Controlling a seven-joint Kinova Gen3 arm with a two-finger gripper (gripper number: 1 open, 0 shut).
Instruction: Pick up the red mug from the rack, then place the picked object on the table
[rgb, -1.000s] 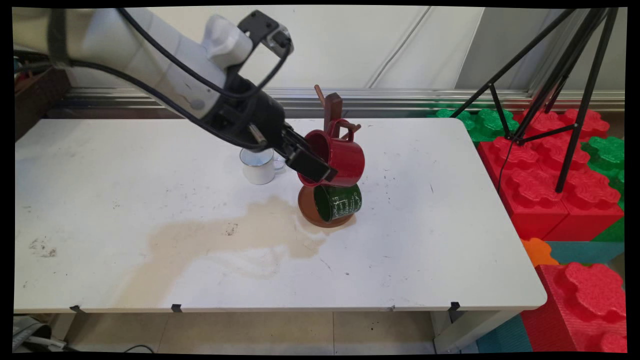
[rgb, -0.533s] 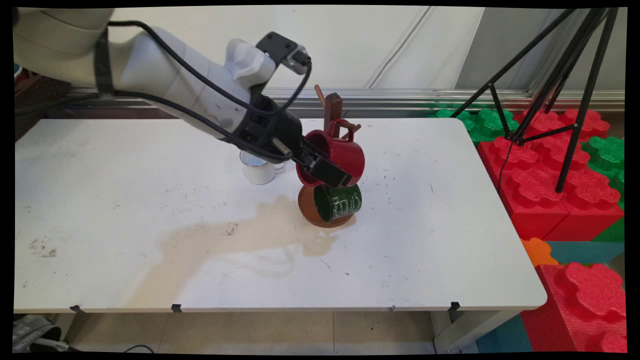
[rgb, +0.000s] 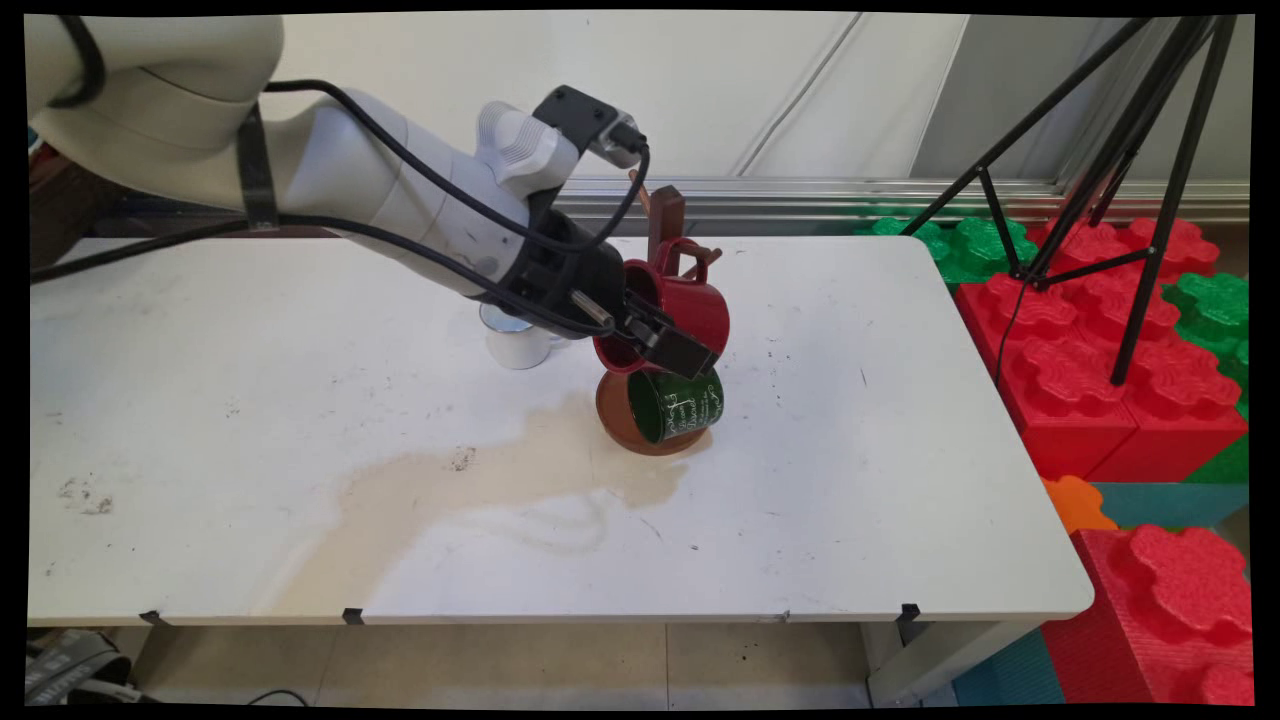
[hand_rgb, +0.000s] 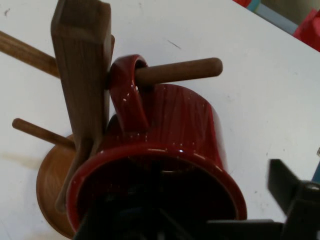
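Note:
A red mug (rgb: 690, 305) hangs by its handle on a peg (hand_rgb: 180, 72) of a wooden mug tree (rgb: 665, 215), its mouth turned toward the hand. My gripper (rgb: 668, 345) is open and straddles the mug's lower rim. One finger reaches into the mouth. The other finger (hand_rgb: 290, 187) stands outside the wall with a gap to it. In the hand view the red mug (hand_rgb: 185, 120) fills the middle, beside the tree's post (hand_rgb: 82, 75). A green mug (rgb: 685, 405) hangs lower on the tree, above its round base (rgb: 620, 425).
A white enamel mug (rgb: 515, 345) stands on the table just behind the arm's wrist. The arm's shadow falls over the table (rgb: 250, 330) left of the tree's base. To the right of the table are red and green foam blocks (rgb: 1100, 330) and a black tripod (rgb: 1130, 150).
The arm has pushed right and slightly down toward the red mug, so the fingers now reach further along its rim. The mug and the tree have stayed in place.

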